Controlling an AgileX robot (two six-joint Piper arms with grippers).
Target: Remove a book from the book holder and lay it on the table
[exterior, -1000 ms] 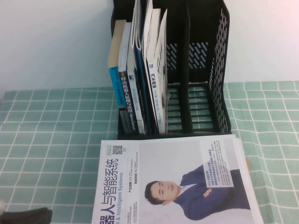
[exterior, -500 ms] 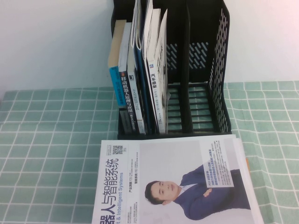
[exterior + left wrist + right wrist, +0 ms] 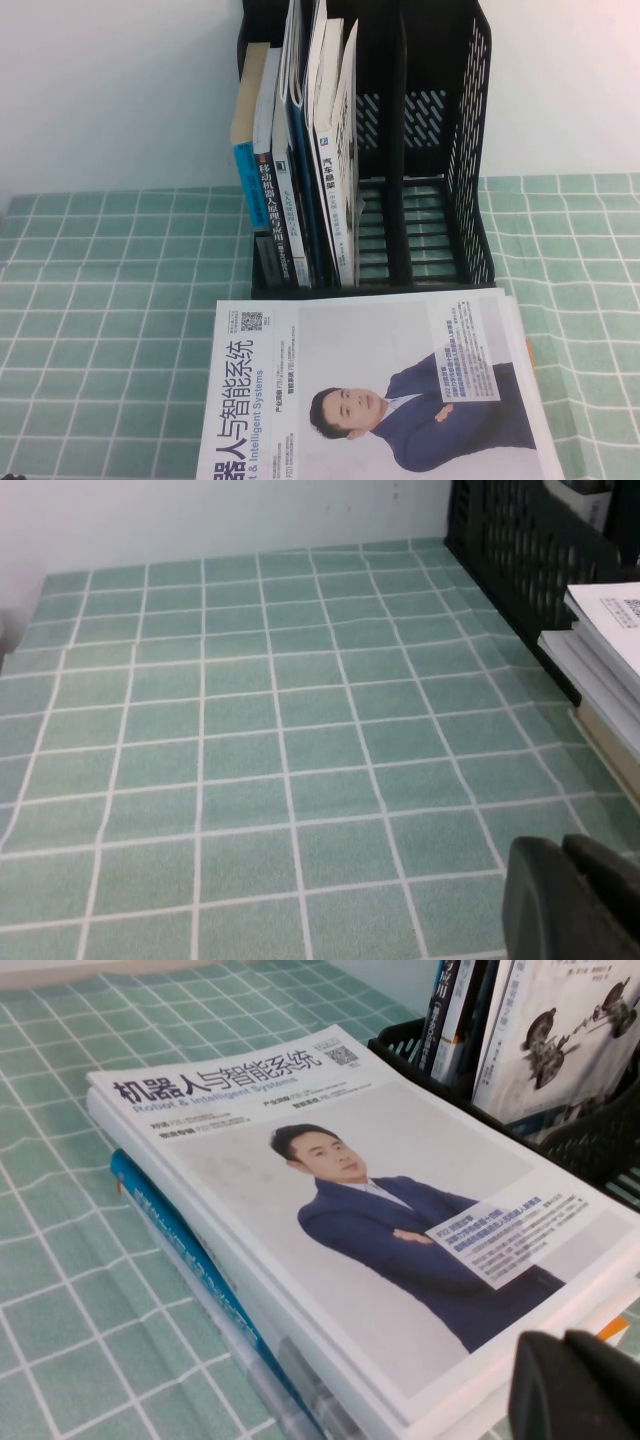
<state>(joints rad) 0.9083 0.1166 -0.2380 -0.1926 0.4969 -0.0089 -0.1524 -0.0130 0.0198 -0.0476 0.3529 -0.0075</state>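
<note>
The book [image 3: 380, 390], a pale magazine with a man in a dark blue suit, lies flat on top of a stack on the green gridded table [image 3: 100, 300], just in front of the black book holder [image 3: 470, 150]. It also shows in the right wrist view [image 3: 400, 1210]. My right gripper [image 3: 563, 1345] is shut and empty, close to the stack's corner. My left gripper [image 3: 562, 848] is shut and empty above bare cloth [image 3: 250, 730], left of the stack [image 3: 610, 630]. Neither gripper shows in the high view.
Several upright books [image 3: 300, 160] fill the holder's left slots; its right slots [image 3: 420, 200] are empty. A book with a blue spine [image 3: 180, 1240] lies under the magazine. A white wall [image 3: 120, 90] stands behind the holder [image 3: 530, 550].
The dark left gripper seen at the bottom left corner of the high view one second ago has drawn back out of that view. The books and holder have not moved.
</note>
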